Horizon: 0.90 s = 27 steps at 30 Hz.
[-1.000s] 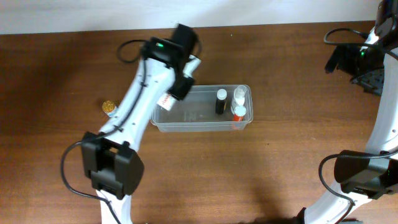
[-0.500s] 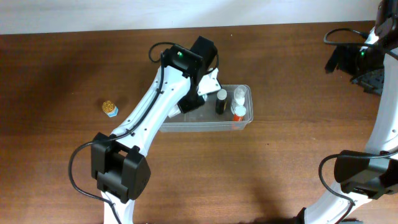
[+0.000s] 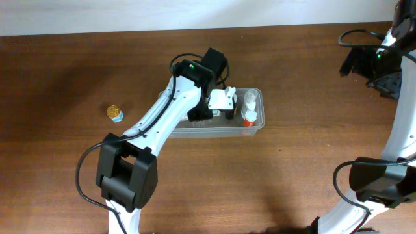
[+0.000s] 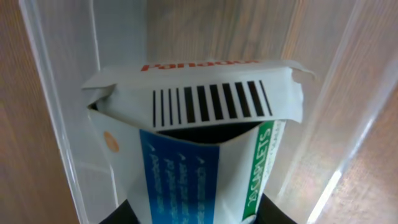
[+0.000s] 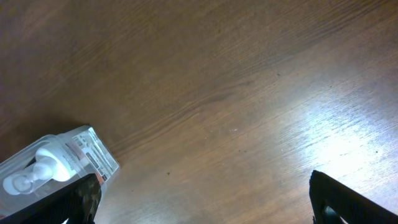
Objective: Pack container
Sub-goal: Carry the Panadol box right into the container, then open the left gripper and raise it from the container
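Observation:
The clear plastic container (image 3: 209,132) lies in the middle of the table, and its walls show in the left wrist view (image 4: 56,93). My left gripper (image 3: 218,103) is shut on a white and blue medicine box (image 4: 199,149) and holds it inside the container, beside a black bottle (image 3: 230,112). A white bottle (image 3: 250,100) and an orange-labelled bottle (image 3: 249,119) stand at the container's right end. My right gripper (image 5: 202,205) is open and empty over bare table at the far right. The container's end shows in the right wrist view (image 5: 93,155).
A small gold and blue jar (image 3: 115,113) sits on the table left of the container. The right arm (image 3: 383,58) stands at the back right corner.
My left gripper has carried the box from the container's left end rightward and down into it, next to the black bottle. The right arm has not moved.

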### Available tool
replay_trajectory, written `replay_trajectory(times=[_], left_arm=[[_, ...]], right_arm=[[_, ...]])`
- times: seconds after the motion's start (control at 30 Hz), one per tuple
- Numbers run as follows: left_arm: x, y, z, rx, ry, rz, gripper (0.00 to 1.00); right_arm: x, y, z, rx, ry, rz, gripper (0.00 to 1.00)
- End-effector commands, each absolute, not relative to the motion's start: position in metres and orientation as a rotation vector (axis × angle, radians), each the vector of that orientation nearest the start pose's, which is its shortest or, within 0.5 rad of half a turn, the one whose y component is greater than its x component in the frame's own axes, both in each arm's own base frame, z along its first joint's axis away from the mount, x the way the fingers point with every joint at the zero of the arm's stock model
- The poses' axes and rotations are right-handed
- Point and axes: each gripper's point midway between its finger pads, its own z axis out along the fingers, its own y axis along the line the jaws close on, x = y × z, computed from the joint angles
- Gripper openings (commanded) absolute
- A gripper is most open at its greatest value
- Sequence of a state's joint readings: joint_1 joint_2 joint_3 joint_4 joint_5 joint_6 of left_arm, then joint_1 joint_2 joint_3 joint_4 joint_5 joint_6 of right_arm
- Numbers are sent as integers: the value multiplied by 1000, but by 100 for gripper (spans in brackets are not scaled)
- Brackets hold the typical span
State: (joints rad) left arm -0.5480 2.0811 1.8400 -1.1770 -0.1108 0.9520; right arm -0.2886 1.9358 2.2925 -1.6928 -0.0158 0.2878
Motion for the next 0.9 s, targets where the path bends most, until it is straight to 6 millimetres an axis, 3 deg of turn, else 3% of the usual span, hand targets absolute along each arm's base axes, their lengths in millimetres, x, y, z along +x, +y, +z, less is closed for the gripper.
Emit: replay_trajectory(times=[0.0,0.37,0.6,0.87], left_arm=[[380,-212,105,2123,2116,196,37],[376,-210,89,2187,2083,191,38],[381,-214,89,2168,2066,197,41],[382,-215,89,2165,2063,198,52]], right_arm=[[364,-107,263,834,2787,11,98],[364,-107,263,833,2787,11,98],[364,-107,263,833,2787,11,98],[364,-107,263,833,2787,11,98]])
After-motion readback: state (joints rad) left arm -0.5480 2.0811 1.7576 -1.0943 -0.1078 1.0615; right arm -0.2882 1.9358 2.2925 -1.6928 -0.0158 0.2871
